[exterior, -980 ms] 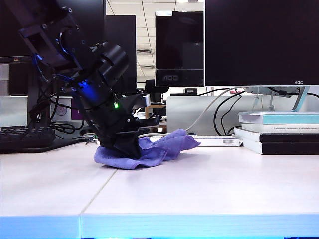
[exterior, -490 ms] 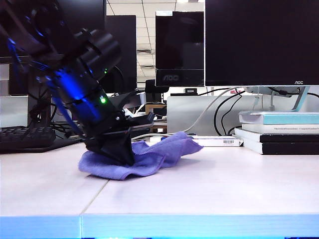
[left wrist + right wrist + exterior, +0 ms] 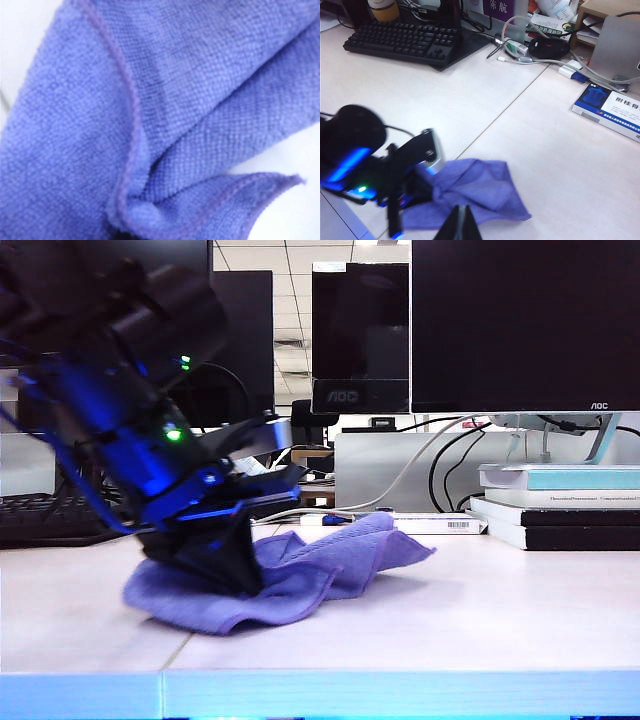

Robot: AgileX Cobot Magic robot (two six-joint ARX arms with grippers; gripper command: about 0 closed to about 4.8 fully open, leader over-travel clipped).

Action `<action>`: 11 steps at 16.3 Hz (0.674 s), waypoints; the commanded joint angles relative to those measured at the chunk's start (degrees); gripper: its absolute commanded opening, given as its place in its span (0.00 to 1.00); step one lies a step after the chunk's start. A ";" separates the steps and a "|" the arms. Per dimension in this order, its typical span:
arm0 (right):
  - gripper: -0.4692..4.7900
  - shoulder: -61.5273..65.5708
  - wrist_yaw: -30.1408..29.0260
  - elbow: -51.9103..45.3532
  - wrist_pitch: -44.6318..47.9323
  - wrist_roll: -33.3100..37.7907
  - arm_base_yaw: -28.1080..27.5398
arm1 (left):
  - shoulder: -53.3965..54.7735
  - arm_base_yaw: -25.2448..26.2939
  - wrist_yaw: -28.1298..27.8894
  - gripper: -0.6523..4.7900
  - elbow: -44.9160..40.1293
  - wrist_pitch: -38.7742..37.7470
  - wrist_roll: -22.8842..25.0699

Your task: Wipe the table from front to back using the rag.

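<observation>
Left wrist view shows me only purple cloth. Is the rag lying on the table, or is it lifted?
Observer: It lies on the table. The closed left gripper presses the crumpled rag onto it.
Operator: Where is the right gripper?
Observer: The right gripper hangs shut and empty above the table, well away from the rag.
Operator: Is anything behind the rag?
Observer: A black keyboard and a blue-and-white box lie farther back, apart from the rag.

Glossy black left arm [image 3: 150, 370] with blue glow, green indicator light
</observation>
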 commanded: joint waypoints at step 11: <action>0.10 -0.13 -0.13 0.20 0.79 0.15 0.04 | -6.27 -2.62 -0.13 0.11 -6.71 -5.55 -2.14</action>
